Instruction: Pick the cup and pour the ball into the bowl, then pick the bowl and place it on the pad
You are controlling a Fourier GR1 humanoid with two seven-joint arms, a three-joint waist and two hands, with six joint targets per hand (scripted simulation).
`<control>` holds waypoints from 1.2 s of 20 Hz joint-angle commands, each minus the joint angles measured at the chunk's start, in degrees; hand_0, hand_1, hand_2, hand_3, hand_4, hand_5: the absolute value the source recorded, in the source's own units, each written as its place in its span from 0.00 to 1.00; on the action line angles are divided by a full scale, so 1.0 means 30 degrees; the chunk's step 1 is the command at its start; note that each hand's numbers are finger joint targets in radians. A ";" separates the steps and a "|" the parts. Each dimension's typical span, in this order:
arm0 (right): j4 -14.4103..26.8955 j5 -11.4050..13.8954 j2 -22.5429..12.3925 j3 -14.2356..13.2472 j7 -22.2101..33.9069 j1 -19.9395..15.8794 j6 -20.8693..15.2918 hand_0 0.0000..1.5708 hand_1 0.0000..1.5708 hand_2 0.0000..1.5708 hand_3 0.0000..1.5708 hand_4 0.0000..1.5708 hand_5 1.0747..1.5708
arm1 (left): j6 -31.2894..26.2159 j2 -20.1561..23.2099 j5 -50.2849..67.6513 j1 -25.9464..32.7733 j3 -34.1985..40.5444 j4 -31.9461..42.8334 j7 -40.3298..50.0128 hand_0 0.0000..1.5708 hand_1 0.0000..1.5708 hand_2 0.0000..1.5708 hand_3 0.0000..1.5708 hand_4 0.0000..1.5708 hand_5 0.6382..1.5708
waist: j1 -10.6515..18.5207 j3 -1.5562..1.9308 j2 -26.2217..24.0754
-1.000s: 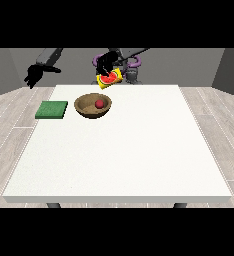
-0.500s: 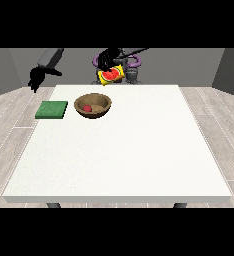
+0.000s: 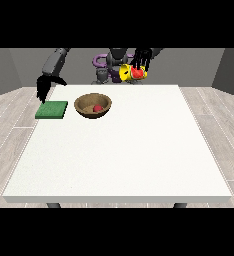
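Wooden bowl holds the red ball, green pad just beside. Hand at view's right curls round the tipped cup behind; park it. Other hand hangs, fingers unclear; should take bowl by rim.

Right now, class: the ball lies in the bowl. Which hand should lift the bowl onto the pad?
Robot's right hand, at the view's left: it hangs beside the pad and bowl; the other hand holds the cup.

A large white table fills the room, spreading below both hands, with grey plank flooring flanking it on either side.
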 commanded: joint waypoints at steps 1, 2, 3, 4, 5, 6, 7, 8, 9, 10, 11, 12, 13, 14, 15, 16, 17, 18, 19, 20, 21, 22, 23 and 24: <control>-0.0390 -0.0455 0.0074 -0.0457 0.0235 -0.0965 -0.0826 0.00 0.00 0.00 0.00 0.19 0.98 | 0.0768 -0.0063 0.4630 0.1007 0.2872 -0.0747 -0.2270 0.81 0.81 1.00 1.00 0.62 0.98 | 0.0602 -0.0035 0.1729; -0.0452 -0.0240 0.0434 -0.0174 -0.0077 -0.0360 -0.0674 0.00 0.00 0.00 0.00 0.15 0.98 | 0.0928 -0.0814 0.5979 0.1866 0.3245 -0.1104 -0.2601 0.82 0.82 1.00 0.97 0.63 0.99 | 0.0630 -0.0057 0.1576; -0.0250 -0.0564 0.0106 -0.0472 -0.0083 -0.0484 -0.0183 0.00 0.00 0.00 0.00 0.14 0.99 | 0.0666 -0.1001 0.7224 0.1184 0.4167 -0.1650 -0.2863 0.79 0.79 1.00 0.79 0.58 0.97 | 0.0717 -0.0024 0.2196; -0.0459 -0.0534 0.0833 -0.0311 -0.0158 -0.0518 -0.0639 0.00 0.00 0.00 0.00 0.16 0.99 | 0.0910 -0.0870 0.8001 0.1591 0.4647 -0.1580 -0.3583 0.75 0.75 0.89 0.72 0.49 0.96 | 0.0750 -0.0027 0.2361; -0.0636 -0.0748 0.0912 -0.0484 -0.0569 -0.0838 -0.0563 0.00 0.00 0.00 0.00 0.17 0.99 | 0.0904 -0.0700 0.8788 0.1634 0.5028 -0.1591 -0.4521 0.75 0.75 0.79 0.68 0.51 0.95 | 0.0781 -0.0010 0.3362; -0.0865 -0.0931 0.0274 -0.0502 0.0341 -0.1593 -0.0184 0.00 0.00 0.00 0.00 0.19 1.00 | 0.0882 -0.0932 0.9619 0.1866 0.5314 -0.1285 -0.5250 0.69 0.69 0.69 0.58 0.52 0.98 | 0.0511 -0.0023 0.3835; -0.1145 -0.0856 0.0858 -0.0161 0.0419 -0.1859 -0.0185 0.00 0.00 0.00 0.00 0.23 1.00 | 0.0891 -0.1169 1.0410 0.1412 0.5940 -0.1007 -0.5572 0.61 0.61 0.59 0.40 0.55 0.97 | 0.0034 -0.0022 0.4246; -0.1212 -0.0880 0.1092 -0.0208 0.0405 -0.1690 -0.0566 0.00 0.00 0.00 0.00 0.24 1.00 | 0.0665 -0.1436 1.2100 0.1980 0.6079 -0.1403 -0.6085 0.50 0.50 0.45 0.06 0.55 0.96 | -0.0014 -0.0039 0.3863; -0.1318 -0.0790 0.0878 -0.0028 -0.0002 -0.1490 0.0242 0.00 0.00 0.00 0.00 0.25 1.00 | 0.0673 -0.1444 1.2897 0.1295 0.7040 -0.1446 -0.6382 0.33 0.33 0.00 0.00 0.53 0.97 | -0.0475 -0.0019 0.4855; -0.1560 -0.0956 0.0944 -0.0043 0.0477 -0.2014 0.0019 0.00 0.00 0.00 0.00 0.25 1.00 | 0.1062 -0.1450 1.3367 0.2198 0.7000 -0.1187 -0.7592 0.18 0.18 0.00 0.00 0.53 0.99 | -0.0324 -0.0011 0.4982; -0.1856 -0.0335 0.2426 0.0809 0.0888 -0.2003 -0.1243 0.00 0.00 0.00 0.00 0.26 1.00 | 0.1066 -0.1455 1.4453 0.2324 0.6815 -0.0767 -0.7060 0.00 0.00 0.00 0.00 0.51 0.98 | -0.0834 -0.0011 0.3883; -0.1792 -0.0502 0.2130 0.0677 0.1445 -0.2656 -0.1326 0.00 0.00 0.00 0.00 0.27 0.99 | 0.0560 -0.1459 1.5566 0.2578 0.6719 -0.0754 -0.7330 0.00 0.00 0.00 0.00 0.25 0.98 | -0.0685 -0.0005 0.4239; -0.2146 -0.0228 0.2942 0.1040 0.0513 -0.2142 -0.1463 0.00 0.00 0.00 0.00 0.24 0.99 | 0.1187 -0.1462 1.5981 0.2965 0.6971 -0.0509 -0.8164 0.00 0.00 0.00 0.00 0.00 0.97 | -0.1322 0.0008 0.4617; -0.2252 -0.0162 0.2833 0.1258 0.1023 -0.1833 -0.1239 0.00 0.00 0.00 0.00 0.21 0.98 | 0.0384 -0.1464 1.6386 0.3321 0.7411 0.0038 -0.8363 0.00 0.00 0.00 0.00 0.00 0.96 | -0.1658 0.0023 0.3968; -0.2305 -0.0252 0.2591 0.1293 0.1102 -0.1860 -0.0767 0.00 0.00 0.00 0.00 0.19 0.96 | 0.0061 -0.1466 1.6527 0.3446 0.8060 0.0230 -0.9510 0.00 0.00 0.00 0.00 0.00 0.94 | -0.1564 0.0035 0.4312; -0.2815 0.0171 0.3075 0.1950 0.1860 -0.1852 -0.1318 0.00 0.00 0.00 0.00 0.15 0.96 | -0.0064 -0.1404 1.6705 0.3906 0.8313 0.1235 -1.0047 0.00 0.00 0.00 0.00 0.00 0.94 | -0.2084 0.0032 0.3556; -0.2952 0.0386 0.3380 0.2392 0.2500 -0.1718 -0.1462 0.00 0.00 0.00 0.00 0.12 0.95 | 0.0689 -0.1468 1.6591 0.4198 0.8068 0.1884 -0.9923 0.00 0.00 0.00 0.00 0.00 0.95 | -0.2890 0.0040 0.2871; -0.3249 0.0663 0.4746 0.2810 0.2412 -0.2322 -0.2878 0.00 0.00 0.00 0.00 0.07 0.94 | 0.0479 -0.1469 1.6693 0.3458 0.8150 0.2225 -0.9876 0.00 0.00 0.00 0.00 0.00 0.94 | -0.2797 0.0044 0.2769; -0.1971 0.0150 0.3458 0.2090 0.2372 -0.1999 -0.1693 0.00 0.00 0.00 0.00 0.01 0.94 | 0.0280 -0.1470 1.6878 0.4030 0.7368 0.1199 -0.9036 0.00 0.00 0.00 0.00 0.00 0.95 | -0.2363 0.0062 0.2436; -0.2553 0.0766 0.4433 0.2837 0.1685 -0.1196 -0.2187 0.00 0.00 0.00 0.00 0.00 0.95 | -0.0519 -0.1045 1.6898 0.3989 0.8164 0.1729 -0.9251 0.00 0.00 0.00 0.00 0.00 0.95 | -0.2535 0.0060 0.1891; -0.2803 0.0531 0.3779 0.2632 0.1272 -0.1136 -0.1275 0.00 0.00 0.00 0.00 0.00 0.94 | -0.0043 -0.0958 1.7177 0.3633 0.8713 0.2163 -1.0373 0.00 0.00 0.00 0.00 0.00 0.95 | -0.3355 0.0059 0.2865; -0.1431 0.0665 0.4456 0.2426 0.0847 -0.0949 -0.2325 0.00 0.00 0.00 0.00 0.00 0.95 | -0.0917 -0.1462 1.6802 0.3880 0.7436 0.0904 -0.8231 0.00 0.00 0.00 0.00 0.00 0.96 | -0.1902 0.0070 0.2028; -0.1467 0.0091 0.3657 0.2103 0.1938 -0.1524 -0.1594 0.00 0.00 0.00 0.00 0.02 0.94 | -0.1078 -0.0896 1.7184 0.3972 0.8027 0.0959 -0.9053 0.00 0.00 0.00 0.00 0.00 0.96 | -0.2016 0.0066 0.1851; -0.0643 0.0529 0.3767 0.2178 0.0755 -0.1410 -0.1846 0.00 0.00 0.00 0.00 0.05 0.94 | -0.0043 -0.1461 1.7153 0.3847 0.6833 0.0251 -0.7941 0.00 0.00 0.00 0.00 0.00 0.96 | -0.1877 0.0072 0.2223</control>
